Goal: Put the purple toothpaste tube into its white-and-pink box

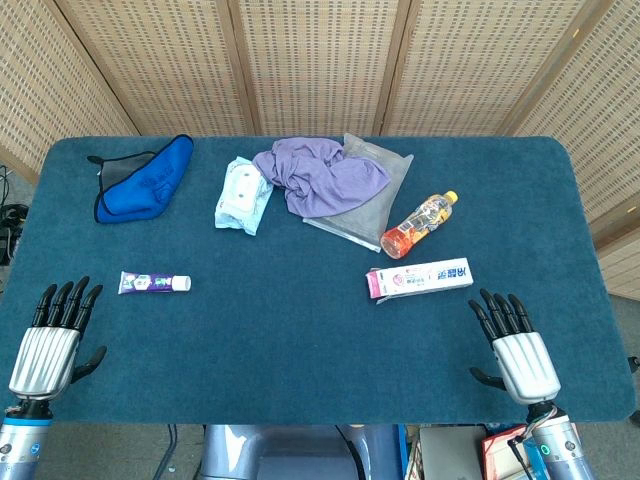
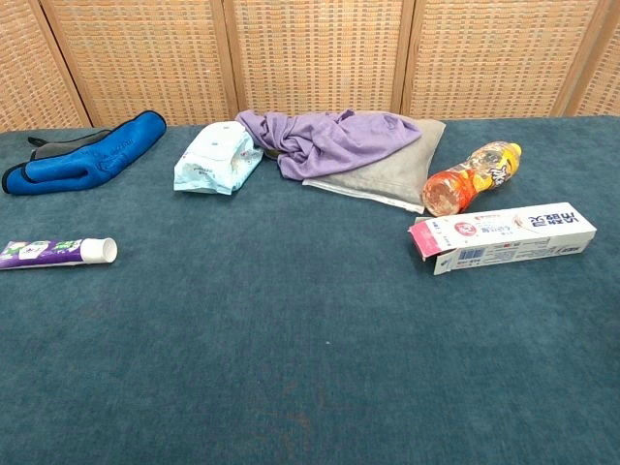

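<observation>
one purple toothpaste tube [image 1: 154,283] lies at the table's left side, well apart from one white-and-pink box [image 1: 420,278] at the right, its pink end flap open. the left hand [image 1: 52,343] and right hand [image 1: 515,348] hover above the table, fingers straight and slightly spread, holding nothing. the chest view shows neither hand and cuts off the tube's tail.
</observation>
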Controlling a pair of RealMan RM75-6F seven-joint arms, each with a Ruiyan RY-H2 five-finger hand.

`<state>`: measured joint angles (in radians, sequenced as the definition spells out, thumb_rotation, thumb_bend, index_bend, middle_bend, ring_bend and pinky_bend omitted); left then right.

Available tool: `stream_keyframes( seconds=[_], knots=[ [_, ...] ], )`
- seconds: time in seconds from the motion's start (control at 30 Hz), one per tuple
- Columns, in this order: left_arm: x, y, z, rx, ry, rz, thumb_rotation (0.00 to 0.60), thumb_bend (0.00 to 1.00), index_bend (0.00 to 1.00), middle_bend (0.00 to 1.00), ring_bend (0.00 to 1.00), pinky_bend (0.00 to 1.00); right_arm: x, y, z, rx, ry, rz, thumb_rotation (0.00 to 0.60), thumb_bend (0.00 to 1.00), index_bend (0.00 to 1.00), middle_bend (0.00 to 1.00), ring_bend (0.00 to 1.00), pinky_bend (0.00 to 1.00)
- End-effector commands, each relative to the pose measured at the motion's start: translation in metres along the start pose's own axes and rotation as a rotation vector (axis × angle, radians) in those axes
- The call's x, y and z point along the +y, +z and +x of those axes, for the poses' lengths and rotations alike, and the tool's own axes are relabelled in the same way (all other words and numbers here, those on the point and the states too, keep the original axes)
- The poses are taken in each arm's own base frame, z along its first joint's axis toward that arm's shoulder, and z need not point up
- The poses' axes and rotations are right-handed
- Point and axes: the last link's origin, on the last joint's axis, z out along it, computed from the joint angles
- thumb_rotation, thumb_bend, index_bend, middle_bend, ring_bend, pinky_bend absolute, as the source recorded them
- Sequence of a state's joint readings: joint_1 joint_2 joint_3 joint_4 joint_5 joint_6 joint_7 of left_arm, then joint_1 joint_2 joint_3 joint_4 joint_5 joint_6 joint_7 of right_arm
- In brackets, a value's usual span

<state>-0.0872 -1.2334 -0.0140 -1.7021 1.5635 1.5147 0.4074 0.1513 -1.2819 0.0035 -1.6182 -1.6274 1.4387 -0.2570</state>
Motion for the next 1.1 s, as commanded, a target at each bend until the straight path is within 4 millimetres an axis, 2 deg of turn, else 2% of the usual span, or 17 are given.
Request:
stream_keyframes(
  seconds=[0.03,0.77,1.1],
  knots=[
    [0.000,0.000,0.000,-0.001,0.000,0.000,0.600,0.27,0.00,0.00,0.00,0.00,0.000,0.000,0.000,-0.001,0.000,0.000,0.600,0.14,0.00,0.00,0.00,0.00],
    [0.001,0.003,0.001,0.008,-0.008,-0.002,0.600,0.27,0.00,0.00,0.00,0.00,0.003,0.002,0.001,0.004,0.005,-0.016,0.600,0.14,0.00,0.00,0.00,0.00],
    [-0.017,0.026,0.005,0.027,0.039,0.026,0.600,0.27,0.00,0.00,0.00,0.00,0.002,0.003,-0.001,0.000,-0.001,-0.009,0.600,0.14,0.00,0.00,0.00,0.00]
  ],
)
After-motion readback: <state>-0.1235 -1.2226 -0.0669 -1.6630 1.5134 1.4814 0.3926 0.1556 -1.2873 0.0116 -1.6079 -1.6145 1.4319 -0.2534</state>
